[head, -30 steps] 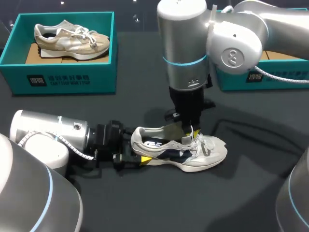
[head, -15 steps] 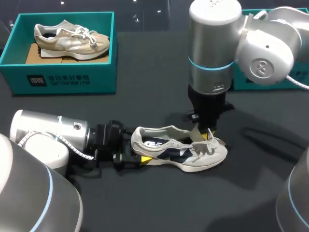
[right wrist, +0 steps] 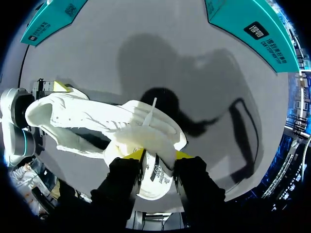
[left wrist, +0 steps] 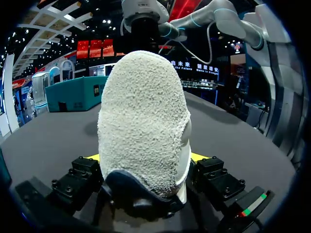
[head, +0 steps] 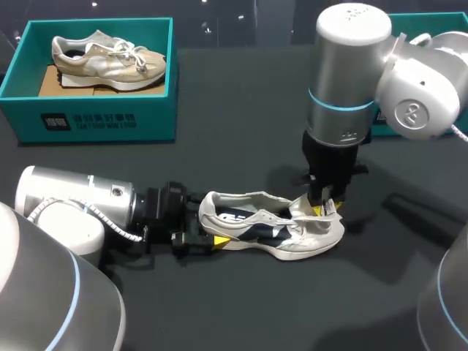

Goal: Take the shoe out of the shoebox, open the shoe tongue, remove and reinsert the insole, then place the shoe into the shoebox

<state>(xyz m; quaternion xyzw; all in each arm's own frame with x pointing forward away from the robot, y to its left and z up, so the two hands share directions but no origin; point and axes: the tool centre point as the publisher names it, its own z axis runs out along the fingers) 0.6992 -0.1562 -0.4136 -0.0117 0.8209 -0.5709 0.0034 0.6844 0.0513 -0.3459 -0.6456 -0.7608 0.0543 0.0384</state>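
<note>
We see a dark grey table (head: 219, 146) bearing a teal shoebox (head: 102, 117) at its far left, a second shoebox (head: 446, 20) at its far right, and a white sneaker (head: 270, 230) near the middle.

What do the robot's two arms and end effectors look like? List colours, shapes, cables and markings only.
Both the left arm and right arm are thick silver-grey cylinders with rounded white joint caps and thin light-blue rings. A white coiled cable runs along the left arm. The left end effector and right end effector are black and blocky, with yellow fingertips.
</note>
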